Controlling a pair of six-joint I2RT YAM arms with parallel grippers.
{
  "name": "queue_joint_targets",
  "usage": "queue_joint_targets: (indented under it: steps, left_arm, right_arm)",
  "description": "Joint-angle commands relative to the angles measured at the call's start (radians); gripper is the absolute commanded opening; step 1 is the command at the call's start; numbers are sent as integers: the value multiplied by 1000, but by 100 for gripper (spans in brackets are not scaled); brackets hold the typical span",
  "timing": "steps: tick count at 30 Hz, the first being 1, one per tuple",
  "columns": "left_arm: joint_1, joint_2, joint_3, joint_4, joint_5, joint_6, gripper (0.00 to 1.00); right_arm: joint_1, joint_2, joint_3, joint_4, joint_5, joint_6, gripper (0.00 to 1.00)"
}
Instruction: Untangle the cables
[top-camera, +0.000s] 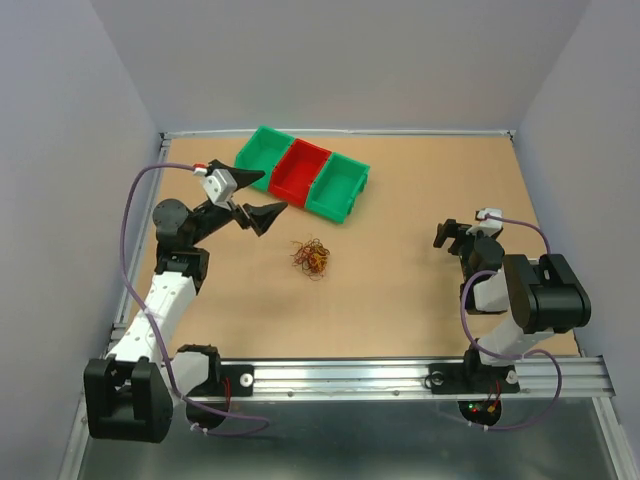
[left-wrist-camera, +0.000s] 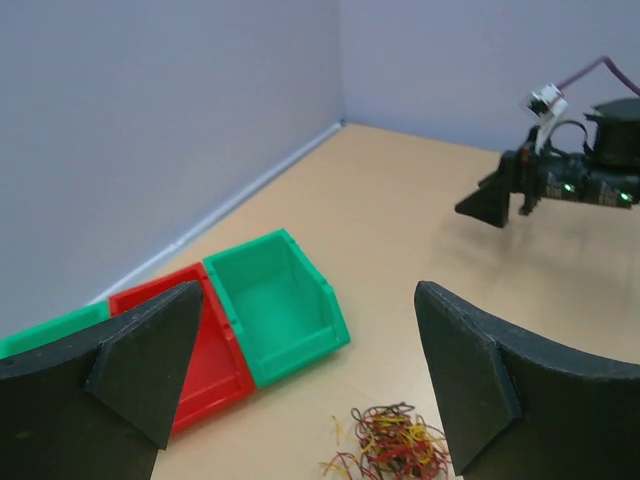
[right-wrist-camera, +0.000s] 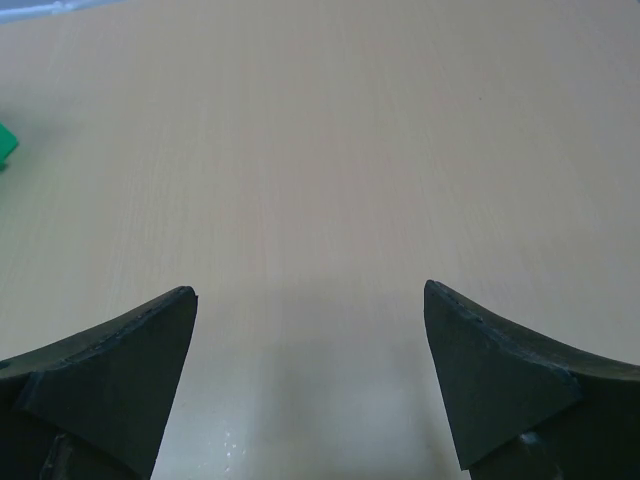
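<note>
The cables (top-camera: 312, 257) lie as one small wiry clump on the worktop (top-camera: 420, 180), a little left of its middle. They sit near the row of three bins (top-camera: 300, 170), which stands toward the far left corner, but apart from it. Dark red, orange-yellow and black strands loop through each other, and no strand lies separate from the rest. By this showing the untangling has not begun, and all of it is left to do.

The left fingers (top-camera: 268, 215) are spread wide and hold nothing. They hang above the worktop between the bins and the clump, well above the cables and not touching them. In the left wrist view the clump shows low down between the two fingers, so this arm looks the better placed to reach it first.

The right fingers (top-camera: 446, 233) are also spread wide and empty. They sit toward the right edge, well apart from the cables, and the right wrist view shows only bare worktop between them.

What remains, in my judgement, is for each arm to take a strand and draw the two apart.
</note>
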Motion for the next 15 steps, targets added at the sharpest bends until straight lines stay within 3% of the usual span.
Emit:
queue_joint_targets:
  steps: [1, 3, 4, 6, 8, 9, 12, 15]
  left_arm:
    - [-24, 39, 56, -20, 141, 93, 99]
    - [-39, 44, 43, -17, 245, 141, 99]
    - [-54, 27, 36, -29, 198, 150, 99]
    - [-109, 6, 33, -75, 86, 182, 99]
    - [-151, -28, 18, -116, 14, 276, 99]
    - [-189, -39, 1, -115, -38, 305, 99]
    - [-299, -37, -34, -200, -142, 484, 99]
    - [-411, 130, 82, -438, -372, 606, 91]
  right_arm:
    - [2, -2, -9, 67, 10, -2, 100]
    - [12, -42, -12, 62, 56, 1, 100]
    - [40, -82, -1, -14, 171, -11, 100]
    - [116, -172, 40, -144, 249, -47, 100]
    - [129, -329, 129, -384, 326, 109, 100]
    - [129, -382, 151, -427, 311, 204, 100]
    - [129, -515, 200, -455, 81, 231, 100]
    - [129, -553, 276, -520, 53, 370, 100]
